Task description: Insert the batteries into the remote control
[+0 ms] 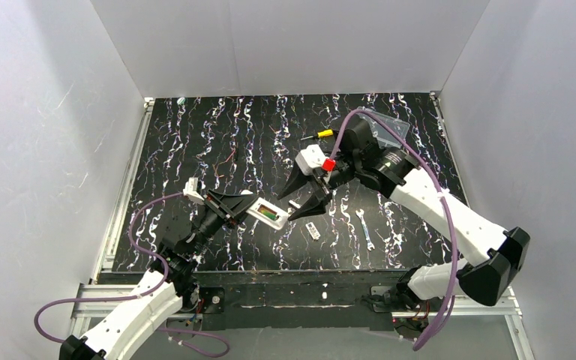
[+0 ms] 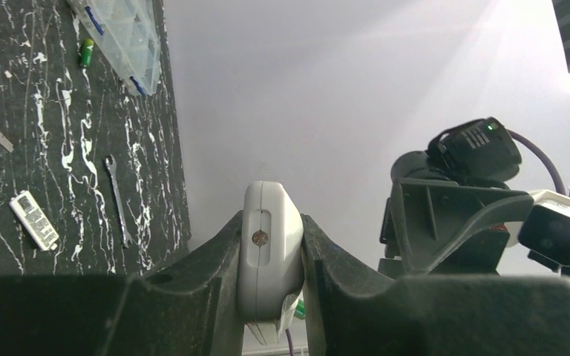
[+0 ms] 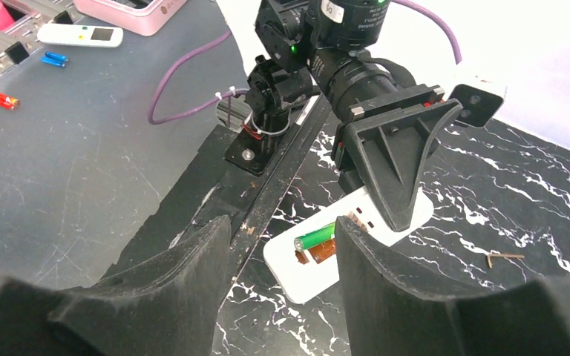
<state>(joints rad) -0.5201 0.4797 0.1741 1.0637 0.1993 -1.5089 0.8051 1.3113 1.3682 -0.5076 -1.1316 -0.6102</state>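
My left gripper [image 1: 232, 204] is shut on the white remote control [image 1: 261, 213] and holds it above the table, back side up. In the left wrist view the remote [image 2: 269, 237] is clamped end-on between the jaws. Its battery bay is open, with one green battery [image 3: 314, 239] lying in it; this battery also shows in the top view [image 1: 271, 215]. My right gripper [image 3: 282, 230] is open and empty, its jaws standing either side of the bay end of the remote [image 3: 319, 271]; in the top view it [image 1: 302, 197] hovers just right of the remote. Another small green cylinder [image 2: 87, 52] lies beside the clear box.
A small flat white-and-dark cover piece [image 1: 313, 230] and a wrench [image 1: 365, 227] lie on the mat right of the remote. A clear plastic box [image 1: 386, 124] sits at the back right. A small hex key [image 3: 505, 257] lies on the mat. White walls enclose the table.
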